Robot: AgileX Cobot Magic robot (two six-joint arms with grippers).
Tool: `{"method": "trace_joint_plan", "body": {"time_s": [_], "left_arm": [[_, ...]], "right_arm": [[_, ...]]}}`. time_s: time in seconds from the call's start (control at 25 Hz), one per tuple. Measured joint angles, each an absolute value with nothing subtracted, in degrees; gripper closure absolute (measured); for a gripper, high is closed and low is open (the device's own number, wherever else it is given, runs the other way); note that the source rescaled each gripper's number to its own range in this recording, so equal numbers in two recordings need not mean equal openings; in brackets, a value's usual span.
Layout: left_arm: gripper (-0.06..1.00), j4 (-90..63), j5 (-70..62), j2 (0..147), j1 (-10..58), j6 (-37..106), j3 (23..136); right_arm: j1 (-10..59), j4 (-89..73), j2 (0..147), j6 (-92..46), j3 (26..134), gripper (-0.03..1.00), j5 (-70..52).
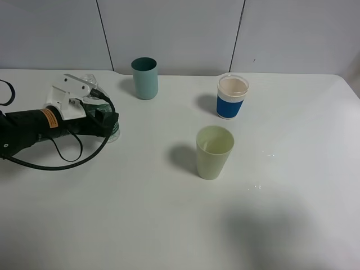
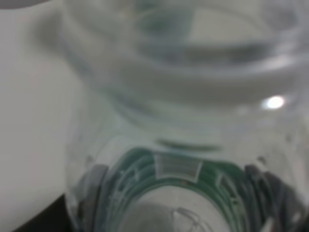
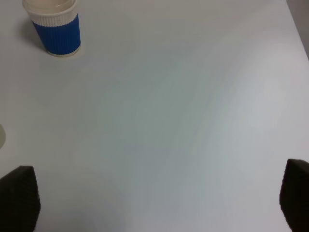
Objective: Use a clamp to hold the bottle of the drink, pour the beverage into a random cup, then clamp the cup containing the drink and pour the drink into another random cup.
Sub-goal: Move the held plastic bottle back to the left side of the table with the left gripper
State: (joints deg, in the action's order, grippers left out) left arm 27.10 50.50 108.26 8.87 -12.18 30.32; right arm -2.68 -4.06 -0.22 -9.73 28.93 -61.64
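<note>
Nearest the camera: bare desk (image 1: 169,236), with a soft shadow over its front right. The right hand (image 3: 157,200) is not seen from above. Its own wrist view shows both fingertips at the frame's edges, spread wide, nothing between them, desk below.

Mid-desk: yellow-green cup (image 1: 215,152), upright, standing alone. A few wet specks (image 1: 270,154) lie just to its right. Whether it holds drink I cannot tell; the interior is pale, with no clear waterline.

Left side, slightly further back: left hand (image 1: 101,121) clamped tight on the bottle (image 1: 113,134), well apart from all the cups. Only a sliver of clear plastic and green label shows past the black arm.

Further back: white cup with the blue band (image 1: 232,97), then teal cup (image 1: 144,77), both upright.

Judgement: the bottle looks parked at the side, and the specks hint the first pour is done. To finish well, get the base flat on the desk before the left hand lets go, then back off level. The right hand should then take the yellow-green cup at mid-height with a light squeeze, since the thin wall may buckle.

Hard to read: the bottle's tilt and fill. The left wrist view is a blur of ribs and label.
</note>
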Motion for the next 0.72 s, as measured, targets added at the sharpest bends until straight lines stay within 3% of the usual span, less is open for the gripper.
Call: {"method": "trace_joint_plan", "body": {"time_s": [0.6,0.64,0.68,0.72], "left_arm": [[0.92,27.1,51.9,109.1,8.9,-10.7,30.3],[0.9,27.1,51.9,109.1,8.9,-10.7,30.3],[0.79,27.1,51.9,109.1,8.9,-10.7,30.3],[0.79,27.1,51.9,109.1,8.9,-10.7,30.3]], "right_arm": [[-2.7,-4.1,-0.2,-9.7,28.9,-0.03,-61.6],[-2.7,-4.1,-0.2,-9.7,28.9,-0.03,-61.6],[-2.7,-4.1,-0.2,-9.7,28.9,-0.03,-61.6],[-2.7,-4.1,-0.2,-9.7,28.9,-0.03,-61.6]]}}
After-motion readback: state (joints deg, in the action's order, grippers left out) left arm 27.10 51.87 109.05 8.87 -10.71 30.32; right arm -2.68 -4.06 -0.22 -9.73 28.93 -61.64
